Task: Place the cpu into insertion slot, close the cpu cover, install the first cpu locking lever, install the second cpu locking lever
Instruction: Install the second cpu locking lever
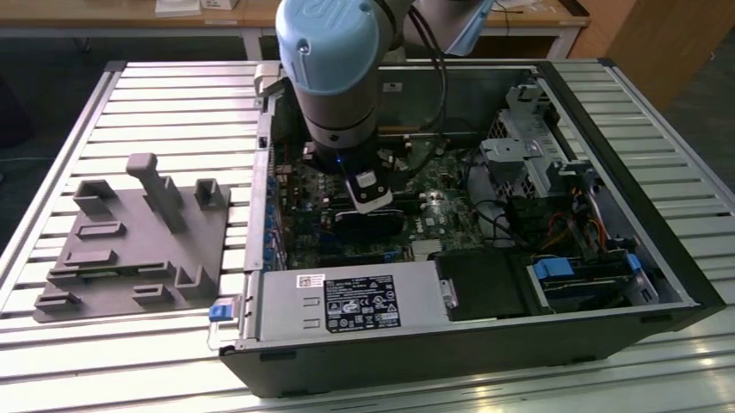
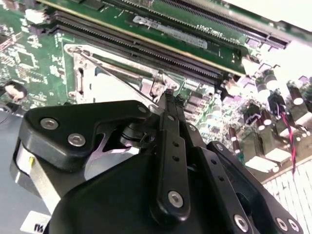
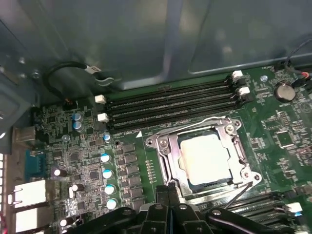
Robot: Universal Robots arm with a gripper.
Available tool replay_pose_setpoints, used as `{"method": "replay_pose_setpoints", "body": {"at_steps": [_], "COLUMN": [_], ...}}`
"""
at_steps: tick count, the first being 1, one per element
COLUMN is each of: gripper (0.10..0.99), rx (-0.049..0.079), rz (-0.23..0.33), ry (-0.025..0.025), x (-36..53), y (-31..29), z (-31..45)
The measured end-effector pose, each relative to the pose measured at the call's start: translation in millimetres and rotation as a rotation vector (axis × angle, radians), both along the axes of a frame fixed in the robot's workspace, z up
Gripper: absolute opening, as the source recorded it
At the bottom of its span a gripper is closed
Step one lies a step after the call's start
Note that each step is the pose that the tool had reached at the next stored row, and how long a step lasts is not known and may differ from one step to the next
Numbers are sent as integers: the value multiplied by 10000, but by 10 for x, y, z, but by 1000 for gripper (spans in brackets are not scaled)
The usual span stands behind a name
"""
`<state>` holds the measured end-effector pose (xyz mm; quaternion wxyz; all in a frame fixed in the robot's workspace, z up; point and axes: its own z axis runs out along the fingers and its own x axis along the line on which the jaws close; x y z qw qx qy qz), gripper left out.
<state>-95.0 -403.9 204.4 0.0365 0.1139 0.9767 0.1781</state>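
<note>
In the first wrist view the cpu [image 3: 204,158], with its pale silver top, lies in the insertion slot [image 3: 214,183] on the green board. The cpu cover [image 3: 167,158], a metal frame, lies flat around it. A thin wire locking lever [image 3: 240,194] slants from the socket's corner toward my gripper [image 3: 168,191]. The gripper is shut, its black fingertips pressed together at the socket's edge. In the second wrist view the gripper [image 2: 170,96] sits by the cover's corner, with the lever rod [image 2: 114,73] crossing the cover [image 2: 79,80]. In the exterior view the gripper [image 1: 367,196] reaches down into the open computer case.
Black memory slots [image 3: 170,102] run beside the socket. A black-labelled power supply box [image 1: 350,303] fills the case's near side, and drive bays [image 1: 528,155] stand at the exterior view's right. A grey fixture plate [image 1: 132,241] lies on the slatted table at the exterior view's left.
</note>
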Motion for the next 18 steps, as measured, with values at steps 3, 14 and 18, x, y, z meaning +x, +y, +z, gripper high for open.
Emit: {"method": "replay_pose_setpoints", "body": {"at_steps": [3,14,18], "gripper": [106,106,106], "rx": [-34,-742,-1015], "rz": [0,-5,-12], "ry": [0,-1,-2], "x": [1,5,15], "y": [0,0,1], "z": [82,321,407]}}
